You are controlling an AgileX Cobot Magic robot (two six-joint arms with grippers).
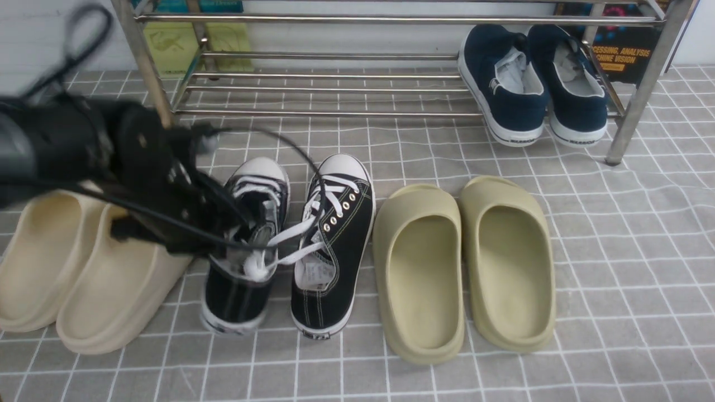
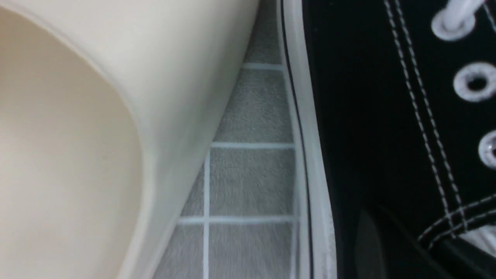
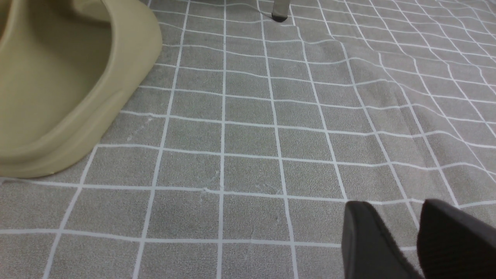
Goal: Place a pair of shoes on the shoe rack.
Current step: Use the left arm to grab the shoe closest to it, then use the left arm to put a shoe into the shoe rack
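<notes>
Out in front of the shoe rack (image 1: 335, 113), a grey cloth (image 1: 614, 251) with a white grid covers the floor, rumpled into low folds toward the rack's right leg. Farthest from the rack, the right gripper (image 3: 403, 211) hangs low over bare cloth, its jaws a narrow gap apart with nothing between them.

A row of footwear lies along the rack's front, toes toward it: cream slides (image 1: 84, 268) before its left end, the pair of shoes (image 1: 329, 245) before its middle-left, and olive slides (image 1: 505, 262) before its middle-right. Neither black sneaker is on the rack; one lies on the cloth and the other is being lifted by the left gripper, both apart from its front bar.

The left gripper (image 1: 218, 229), blurred, sits at the mouth of the sneaker nearer the rack's left end, among loose white laces (image 1: 290, 231) that trail across to its mate. Its jaws are closed together; they pinch the canvas collar. One cream slide crowds that sneaker's white sole, with only a thin wedge of cloth between them.

On the rack's lower shelf, at its right end, two navy slip-ons (image 1: 530, 84) sit heels outward, overhanging the front bar. Behind the rack is a white wall (image 1: 363, 39), with yellow-green objects (image 1: 190, 44) at its left end and a dark printed cover (image 1: 625, 50) at its right.
</notes>
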